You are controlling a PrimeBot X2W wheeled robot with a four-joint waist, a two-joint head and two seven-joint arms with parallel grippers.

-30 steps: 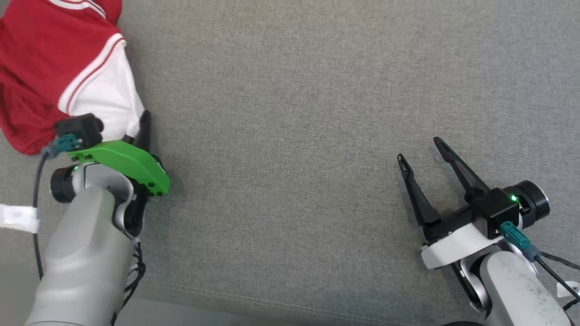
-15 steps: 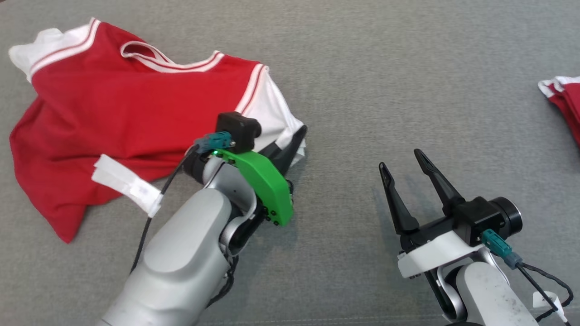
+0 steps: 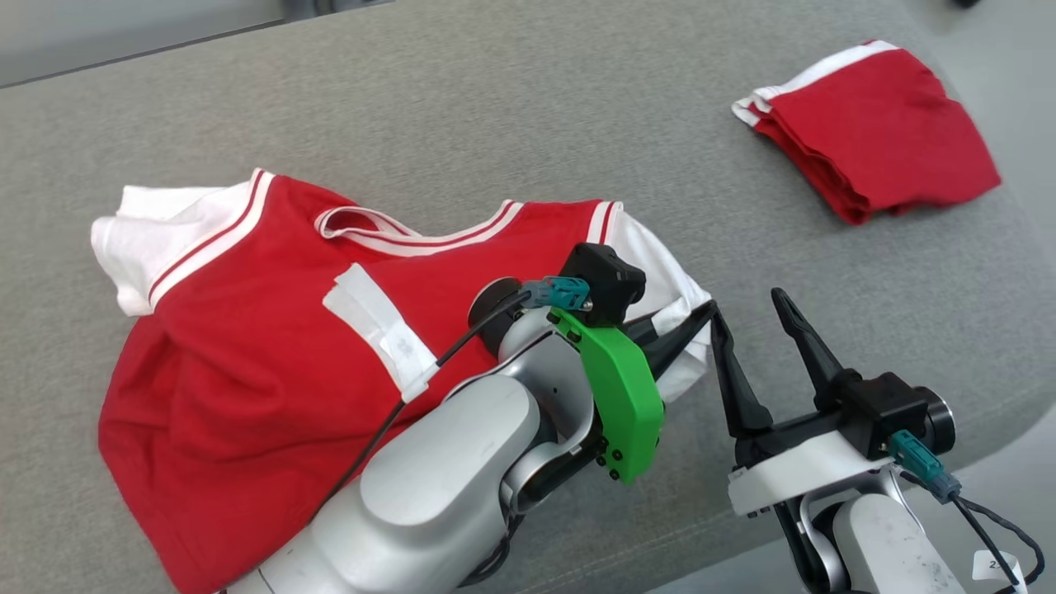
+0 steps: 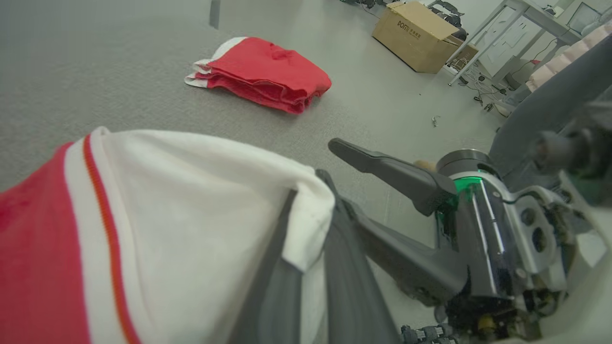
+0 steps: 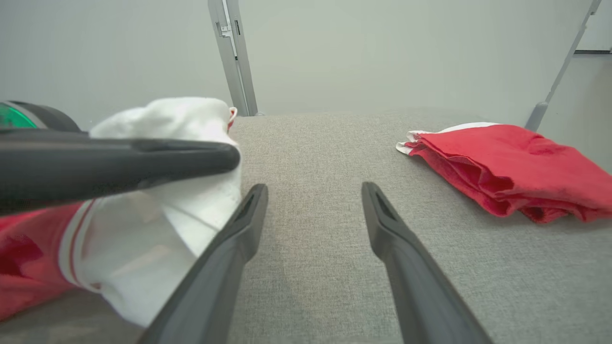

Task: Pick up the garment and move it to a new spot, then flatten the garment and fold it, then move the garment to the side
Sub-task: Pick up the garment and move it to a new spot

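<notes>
Left gripper (image 3: 697, 322): fingers pressed together, pinching the white sleeve hem of the garment (image 3: 272, 330). The garment is a red jersey with white striped sleeves. It lies crumpled on the grey fabric worktop (image 3: 495, 124), spreading from the left gripper toward the robot's left. Right gripper (image 3: 747, 309): fingers spread, empty, just beside the left gripper on its right; whether it touches the pinched sleeve cannot be told. White tape tag (image 3: 379, 326) on the cable behind the left gripper: print unreadable. Folded red garment (image 3: 883, 136): well apart from the left gripper, beyond it and to the right. Cardboard box (image 4: 416, 36): on the floor farther beyond the left gripper, its dark lettering too small to read.
</notes>
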